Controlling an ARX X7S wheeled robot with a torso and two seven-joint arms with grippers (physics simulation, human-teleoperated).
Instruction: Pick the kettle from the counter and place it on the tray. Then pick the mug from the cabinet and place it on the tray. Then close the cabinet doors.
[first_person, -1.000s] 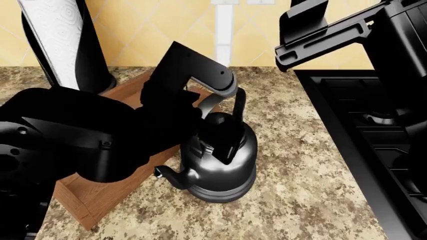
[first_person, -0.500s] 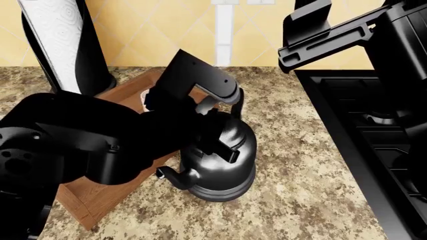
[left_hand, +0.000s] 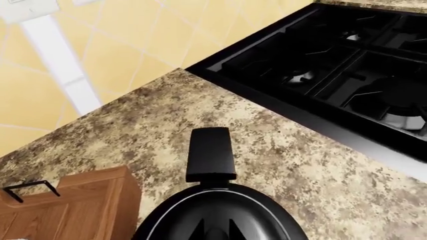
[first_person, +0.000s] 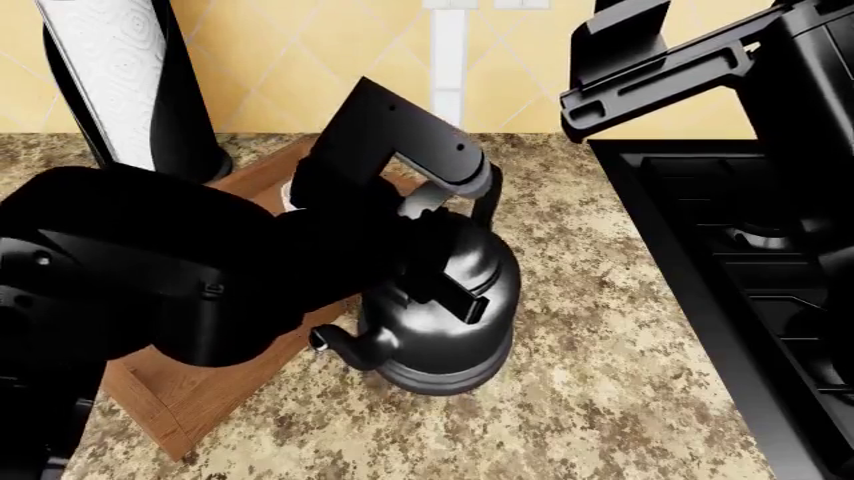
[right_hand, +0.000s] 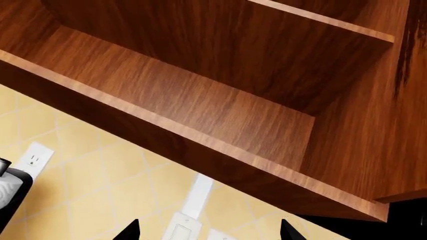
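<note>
The glossy black kettle (first_person: 447, 330) hangs tilted just above the speckled counter (first_person: 601, 390) right against the long side of the wooden tray (first_person: 167, 405), spout toward the front. My left gripper (first_person: 451, 285) reaches down under the arched handle (first_person: 489, 195) and is shut on the kettle. In the left wrist view the jaw tips (left_hand: 213, 231) stand close together over the kettle's dome (left_hand: 220, 212), beside the tray (left_hand: 73, 210). My right gripper (first_person: 627, 45) is raised at the upper right, open and empty (right_hand: 208, 230), facing the cabinet's open shelf (right_hand: 200, 105). The mug is out of view.
A black paper-towel holder (first_person: 127, 80) stands behind the tray at the back left. The black gas stovetop (first_person: 747, 280) fills the right side of the counter. The tiled wall carries a white outlet strip (first_person: 447, 60). My left arm hides most of the tray.
The kettle has risen slightly and leaned over, its handle top now higher and further right. My left arm has lifted with it. The right arm has barely shifted.
</note>
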